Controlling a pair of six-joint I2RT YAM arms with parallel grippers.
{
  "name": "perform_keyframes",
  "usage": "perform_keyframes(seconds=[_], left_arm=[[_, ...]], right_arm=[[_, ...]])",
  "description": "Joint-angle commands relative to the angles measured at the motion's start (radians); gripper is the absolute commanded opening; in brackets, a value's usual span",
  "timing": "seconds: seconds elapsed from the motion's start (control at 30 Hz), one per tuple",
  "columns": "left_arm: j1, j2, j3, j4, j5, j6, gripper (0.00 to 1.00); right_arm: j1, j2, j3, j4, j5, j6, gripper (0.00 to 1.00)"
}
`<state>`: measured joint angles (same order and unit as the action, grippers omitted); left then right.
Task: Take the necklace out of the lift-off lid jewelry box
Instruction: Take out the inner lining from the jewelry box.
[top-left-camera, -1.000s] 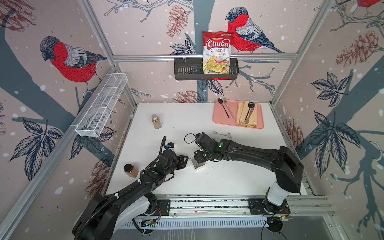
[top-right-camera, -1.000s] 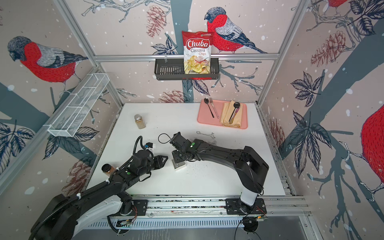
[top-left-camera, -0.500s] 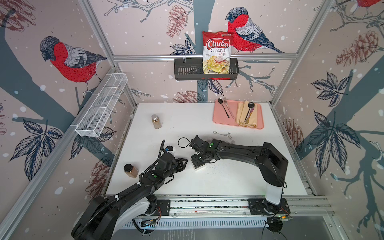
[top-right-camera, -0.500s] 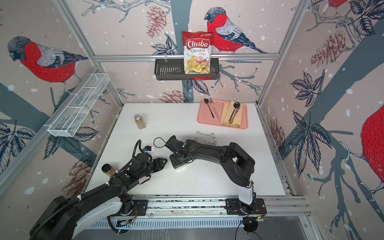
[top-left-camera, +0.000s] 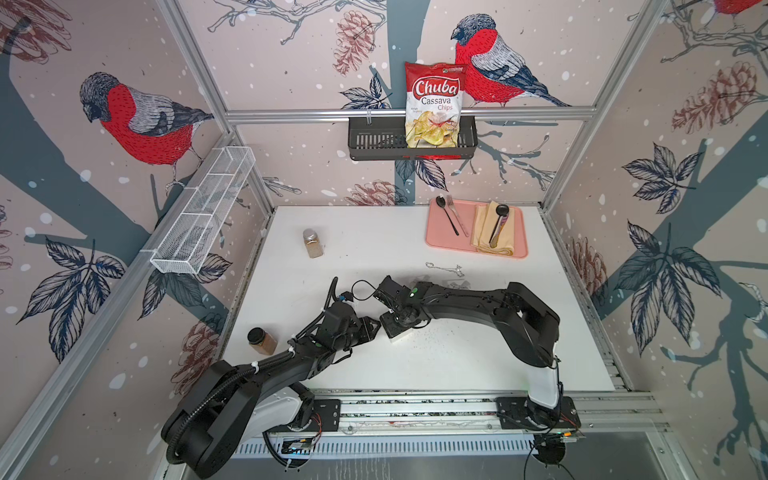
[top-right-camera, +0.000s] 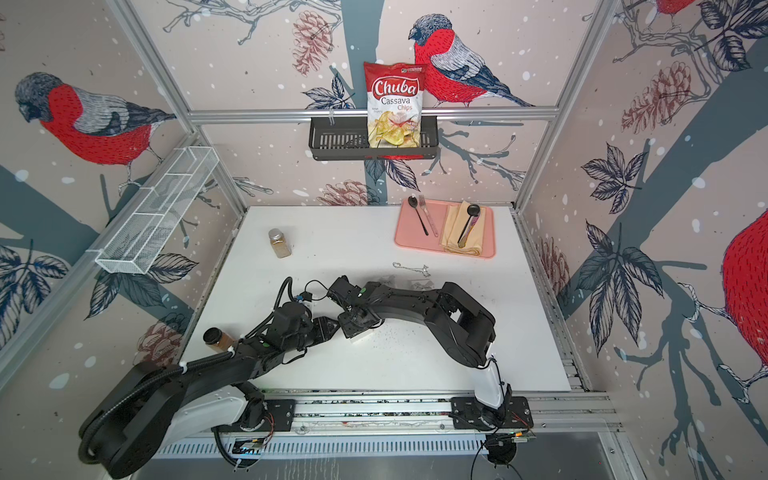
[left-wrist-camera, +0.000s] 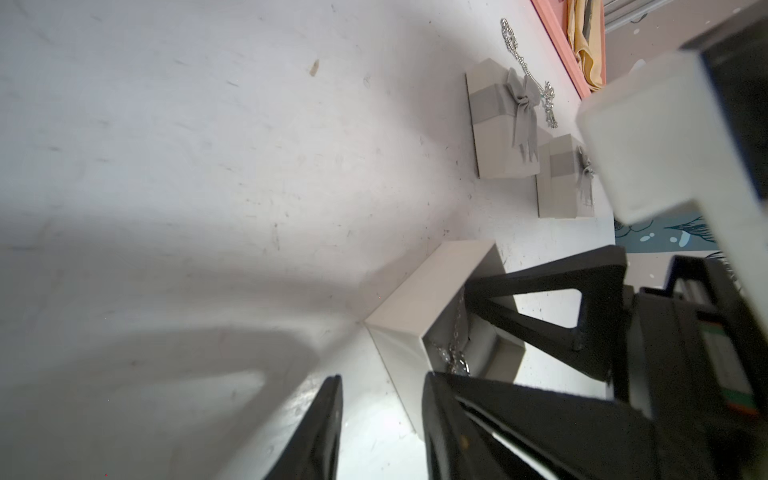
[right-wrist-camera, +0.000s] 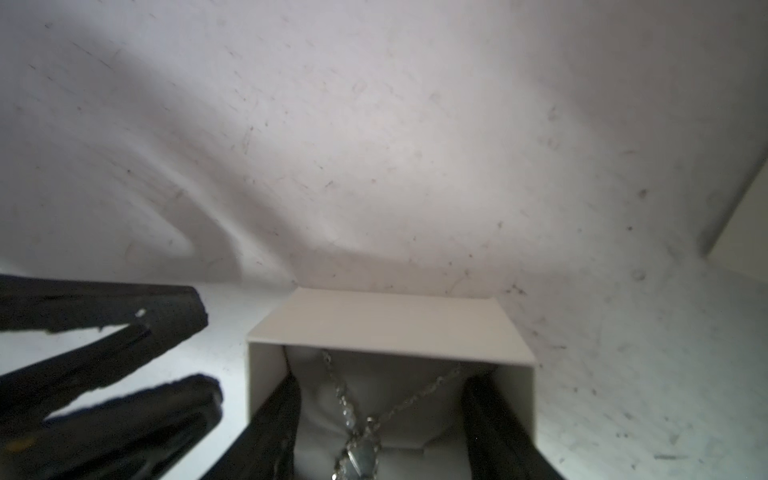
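Lidless jewelry box (top-left-camera: 401, 336) sits front-centre on the white table (top-left-camera: 457, 365), well in from every table edge. Right gripper (right-wrist-camera: 380, 382) reaches down inside it. Its fingers (right-wrist-camera: 274, 415) are parted, one close along each side wall, pinching nothing. Necklace (right-wrist-camera: 353, 411) lies in the box on a pale cushion (right-wrist-camera: 419, 432), chain running toward the far wall, pendant between the two fingers. Contact with either finger is not evident. Little slack inside: the fingers nearly fill the width between the walls. Left gripper (top-left-camera: 371, 328) is just beside the box's outer wall on the robot's left, jaws apart, nothing between them. Whether a tip touches that wall, cannot tell. Two grey bowed boxes (left-wrist-camera: 503, 124) stand further back, side by side. A loose chain (top-left-camera: 444, 268) lies just behind them, and the pink tray (top-left-camera: 519, 249) sits beyond at the far right corner. Bare table to the right of the box and in front of it, up to the front edge. Bare also toward the far left, as far as a spice jar (top-left-camera: 312, 243). Second jar (top-left-camera: 262, 340) stands near the left edge, beside the left arm.
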<state>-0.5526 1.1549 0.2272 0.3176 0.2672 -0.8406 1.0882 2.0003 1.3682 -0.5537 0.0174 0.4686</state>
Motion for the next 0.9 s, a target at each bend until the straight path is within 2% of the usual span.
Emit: perform_keyframes(seconds=[0.0,0.2,0.67,0.87], left_arm=[[0.000,0.015,0.013,0.047,0.024,-0.009,0.37],[0.000,0.000,0.018,0.031,0.009,-0.004,0.36],[0.001,-0.023,0.048,0.004,-0.005,0.001,0.36],[0.000,-0.046,0.051,0.034,0.016,0.005,0.36]], right_arm=[[0.002,0.021,-0.007,-0.034,0.038,-0.014,0.58],[0.002,0.020,-0.026,-0.025,0.053,-0.016,0.37],[-0.001,-0.144,-0.057,0.012,0.066,0.008,0.33],[-0.007,-0.137,-0.064,-0.001,0.075,0.007,0.31]])
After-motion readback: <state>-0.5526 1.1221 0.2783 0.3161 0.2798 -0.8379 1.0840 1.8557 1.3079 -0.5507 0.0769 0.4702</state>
